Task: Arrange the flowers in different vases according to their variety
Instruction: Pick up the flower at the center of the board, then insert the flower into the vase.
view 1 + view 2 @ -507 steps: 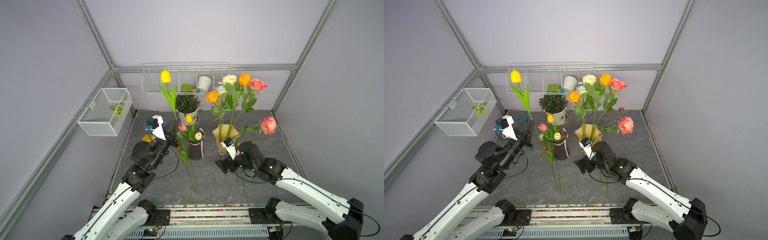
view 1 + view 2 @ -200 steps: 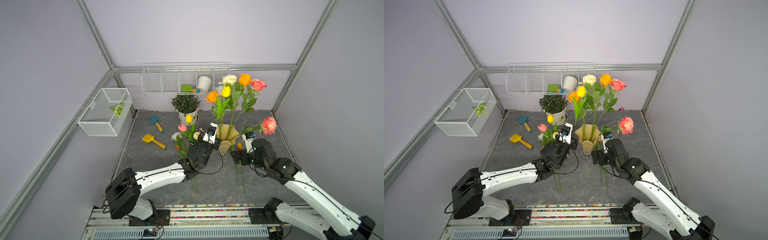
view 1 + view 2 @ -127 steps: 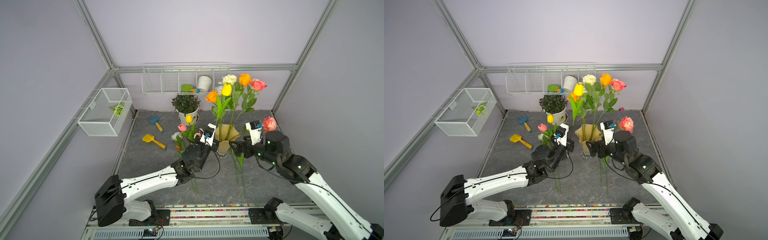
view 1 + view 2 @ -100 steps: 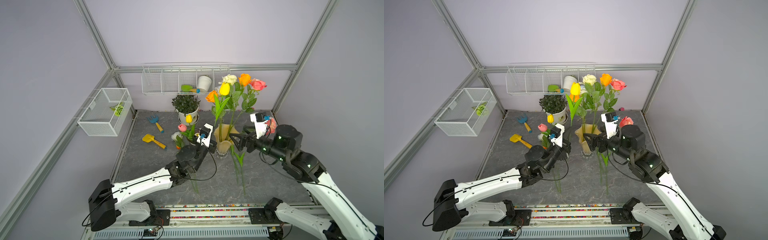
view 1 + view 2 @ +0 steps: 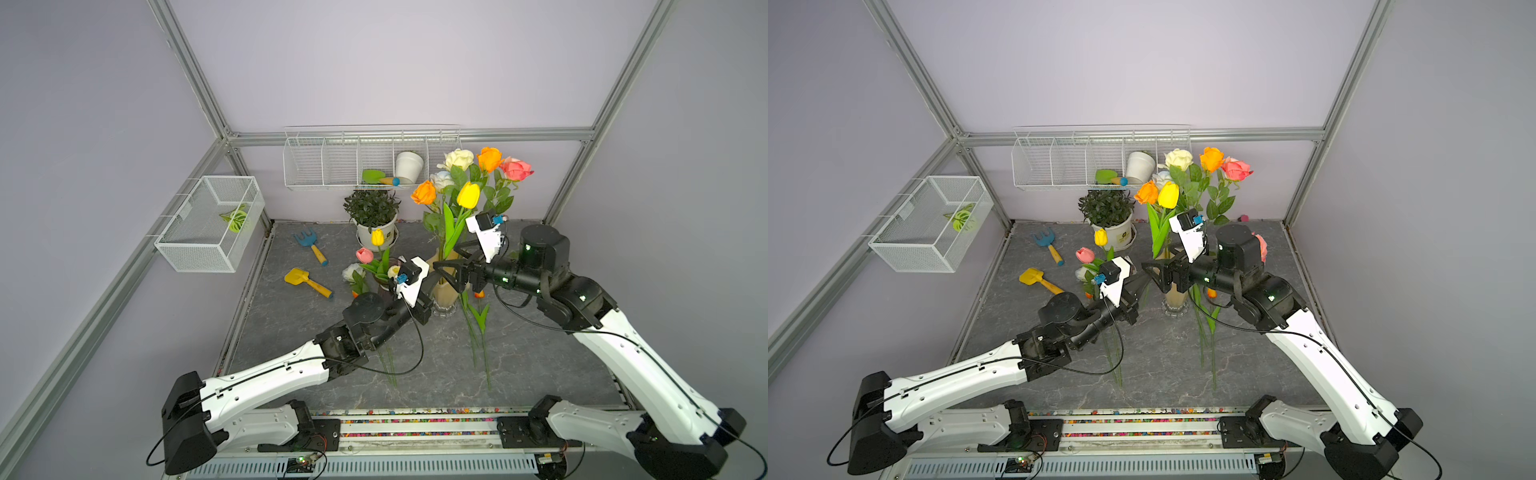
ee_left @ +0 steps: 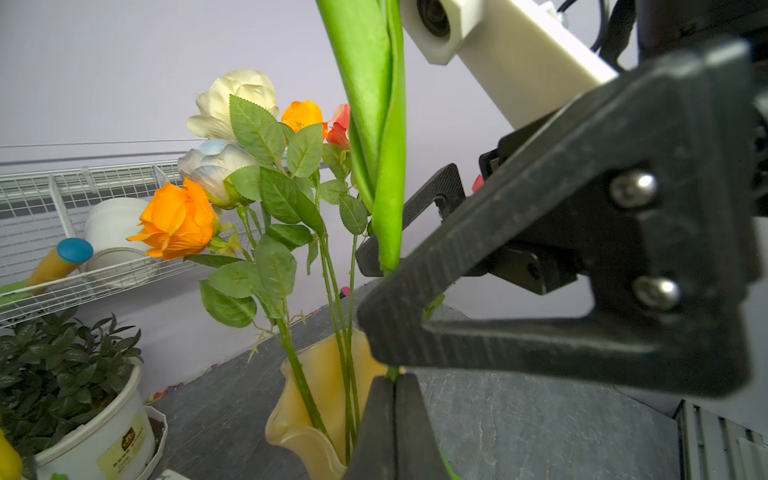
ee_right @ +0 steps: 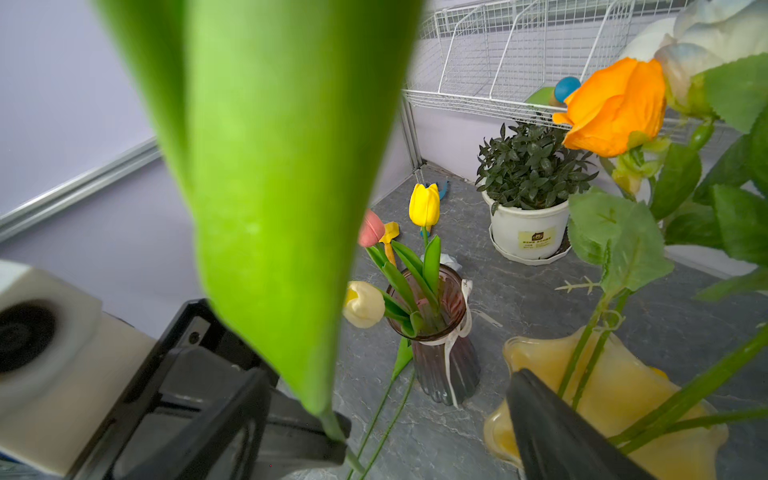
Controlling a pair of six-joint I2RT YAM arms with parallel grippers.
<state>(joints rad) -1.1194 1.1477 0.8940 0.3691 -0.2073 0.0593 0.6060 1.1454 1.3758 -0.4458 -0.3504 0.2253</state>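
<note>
Two grippers flanked one yellow tulip (image 5: 468,195) standing upright beside the pale yellow vase (image 5: 444,294): on the left, the left gripper (image 6: 393,384) was clamped tight on its lower stem, while on the right, the right gripper (image 5: 445,272) held nothing, its jaws spread wide either side of that stem just above.
</note>
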